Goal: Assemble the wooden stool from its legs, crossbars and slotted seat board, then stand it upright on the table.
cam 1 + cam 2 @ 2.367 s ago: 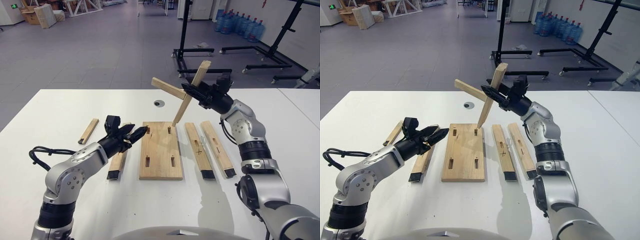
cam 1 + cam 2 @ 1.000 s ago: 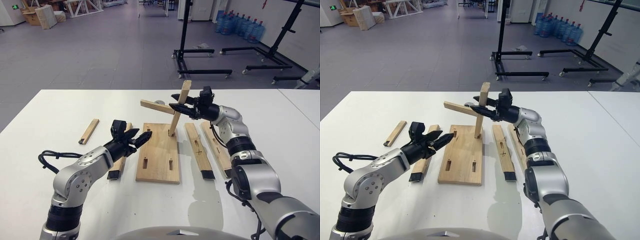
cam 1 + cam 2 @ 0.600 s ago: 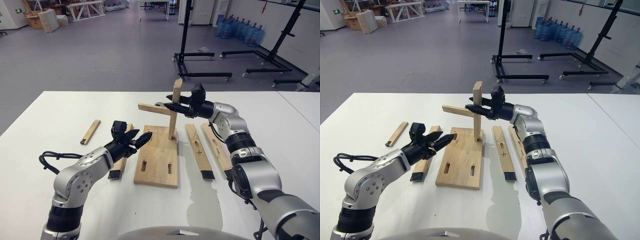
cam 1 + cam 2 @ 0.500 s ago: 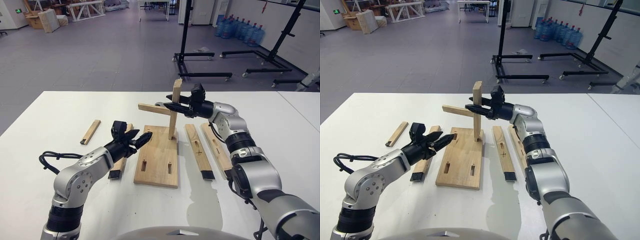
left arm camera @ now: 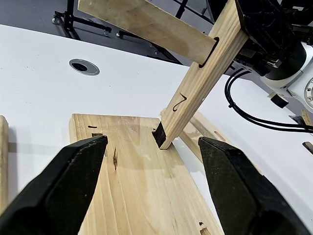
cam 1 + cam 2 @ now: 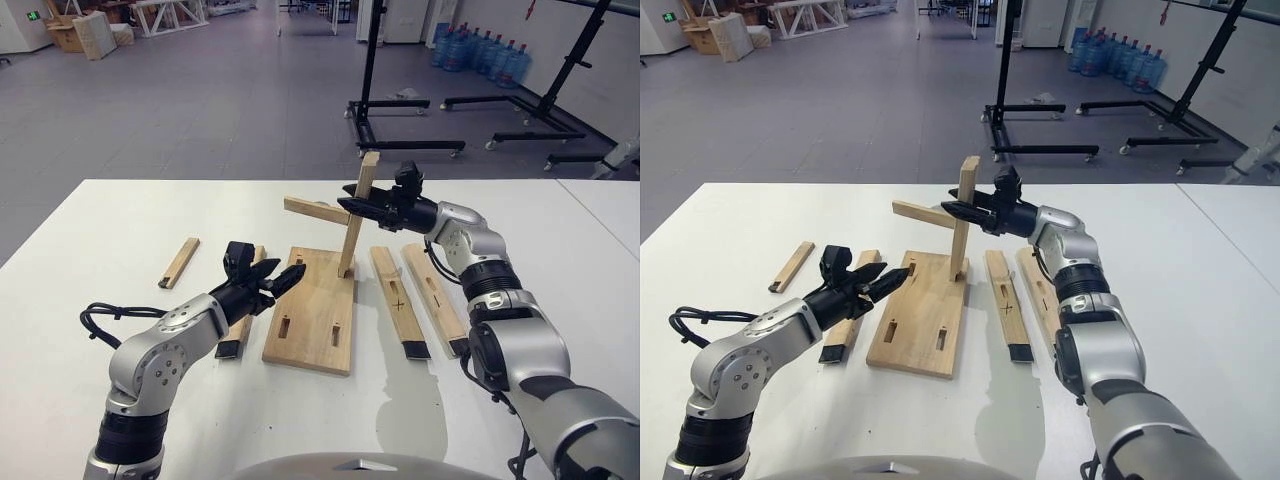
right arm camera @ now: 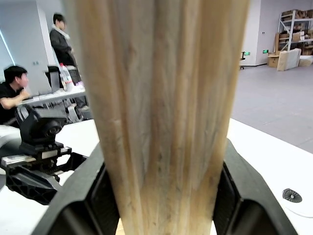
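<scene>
The right arm stretches out over the white tabletop (image 6: 80,230), forearm angled toward 11 o'clock. Its claw (image 6: 352,206) is clamped on a wooden leg (image 6: 358,215), level with the joint where a crossbar (image 6: 315,211) sits in the leg's notch. The left arm is bent at the elbow with its forearm low, pointing toward 2 o'clock. Its claw (image 6: 283,275) is spread wide at the 10 o'clock corner of the slotted seat board (image 6: 310,310) and holds nothing. Its fingers do not touch the wood.

The seat board lies flat mid-tabletop with its long axis roughly 12 to 6. Just beside it at 3 o'clock lie two loose legs (image 6: 398,300) (image 6: 433,297), side by side, dark-capped ends nearest the robot. At 9 o'clock a third loose leg (image 6: 237,330) lies partly under the left claw. A short crossbar (image 6: 179,262) lies farther out at 9 o'clock, well apart from the board.

The gripped leg stands nearly upright, its top leaning toward 1 o'clock. Its dark foot end meets the board at the 1 o'clock corner slot. Whether it is seated in that slot is unclear. The leg's crossbar juts toward 9 o'clock, about level, above the board.
</scene>
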### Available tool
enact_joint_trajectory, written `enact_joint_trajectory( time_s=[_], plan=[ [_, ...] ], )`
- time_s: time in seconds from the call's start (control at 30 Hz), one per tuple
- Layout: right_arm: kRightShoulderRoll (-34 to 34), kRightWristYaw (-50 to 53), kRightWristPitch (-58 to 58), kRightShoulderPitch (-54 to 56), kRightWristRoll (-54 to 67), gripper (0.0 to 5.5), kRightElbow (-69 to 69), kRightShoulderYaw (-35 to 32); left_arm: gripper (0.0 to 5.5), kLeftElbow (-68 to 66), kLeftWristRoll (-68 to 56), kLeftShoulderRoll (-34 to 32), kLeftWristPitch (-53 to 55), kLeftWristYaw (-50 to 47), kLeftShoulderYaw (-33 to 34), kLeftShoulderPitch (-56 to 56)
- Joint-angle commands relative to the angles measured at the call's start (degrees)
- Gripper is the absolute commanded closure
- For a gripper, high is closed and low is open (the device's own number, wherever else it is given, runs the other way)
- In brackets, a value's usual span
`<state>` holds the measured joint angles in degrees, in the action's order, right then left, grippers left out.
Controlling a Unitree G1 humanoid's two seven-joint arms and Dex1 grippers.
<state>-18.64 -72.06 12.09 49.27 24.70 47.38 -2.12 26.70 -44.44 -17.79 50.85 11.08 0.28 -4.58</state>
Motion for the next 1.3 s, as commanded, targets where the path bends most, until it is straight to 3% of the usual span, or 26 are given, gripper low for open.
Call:
enact_joint_trajectory(
  time_s=[0.03,0.4,1.1,1.27,1.3],
  plan=[
    [0.1,0.7,2.4,-0.6,-1.8,3.45,1.2,0.4,2.08,0.9,0.5,0.0,1.1,-0.2,0.0,0.2],
    [-0.7,0.3,-8.5,-7.7,-9.4,3.45,3.3,7.2,2.08,0.7,0.7,0.1,1.2,-0.2,-0.2,0.1],
    [0.3,3.1,-3.4,-8.7,-10.2,3.45,10.5,9.8,2.08,0.4,1.0,0.3,1.4,0.1,-0.3,-0.4],
    [0.3,2.9,-1.0,-6.9,-9.1,2.34,10.3,7.3,2.08,0.4,1.0,0.5,1.3,0.0,-0.4,-0.1],
    [0.3,2.6,0.0,-6.4,-8.6,2.34,9.8,6.4,2.08,0.4,1.1,0.5,1.3,0.1,-0.4,0.0]
  ],
)
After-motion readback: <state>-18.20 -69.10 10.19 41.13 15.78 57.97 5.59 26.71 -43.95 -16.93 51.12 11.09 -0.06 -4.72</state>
